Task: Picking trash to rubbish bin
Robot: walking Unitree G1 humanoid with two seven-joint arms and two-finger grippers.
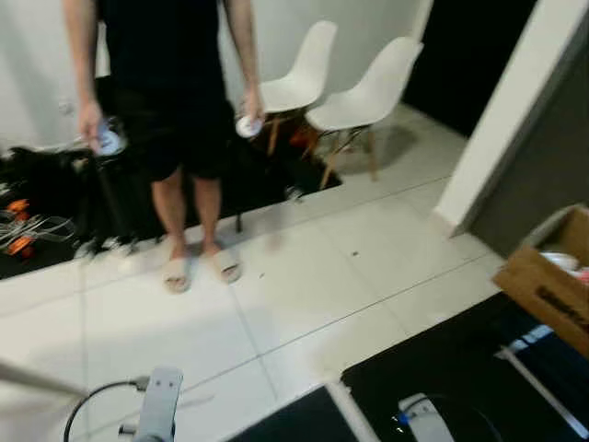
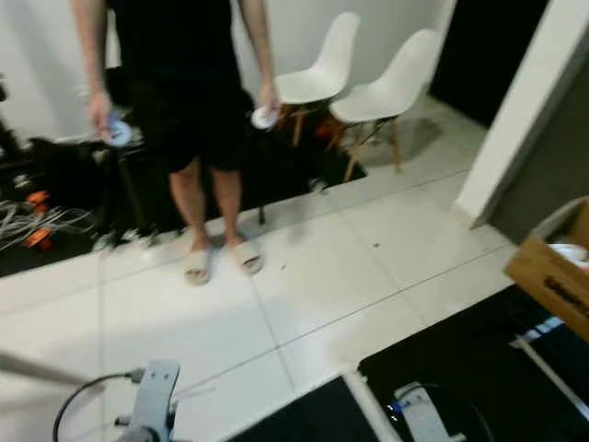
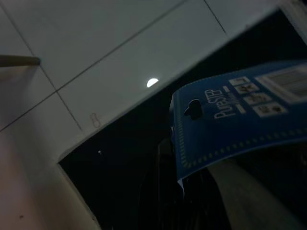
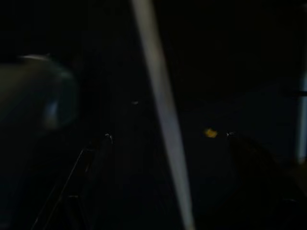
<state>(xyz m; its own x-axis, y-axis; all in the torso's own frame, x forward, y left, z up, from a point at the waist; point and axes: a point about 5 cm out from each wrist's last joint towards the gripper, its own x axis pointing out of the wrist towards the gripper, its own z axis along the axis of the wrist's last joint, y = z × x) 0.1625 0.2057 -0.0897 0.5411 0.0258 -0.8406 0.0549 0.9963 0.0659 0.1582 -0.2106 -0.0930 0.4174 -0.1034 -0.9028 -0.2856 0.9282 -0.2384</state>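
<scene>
- Blue card packaging [image 3: 240, 124], printed "PureSTEP", is pinched between the left gripper's [image 3: 180, 191] dark fingers in the left wrist view, above a black mat and white floor tiles.
- By its look the card is light, thin and bendy (likely to flap or slide loose); the grip near its lower corner seems sound, though a hold nearer the middle would steady it.
- One piece of trash is held; I count no other on the floor.
- Right gripper: its wrist view is too dark to tell whether the fingers are spread or closed.
- At the head view's right edge, one brown cardboard box [image 1: 552, 285] stands over the black mat [image 1: 460, 368], with something pale inside; it may serve as the bin.
- Farther off, one person [image 1: 175, 110] in sandals stands on the tiles, a small round object in each hand.
- Beyond, two white chairs [image 1: 368, 92] stand by the wall.
</scene>
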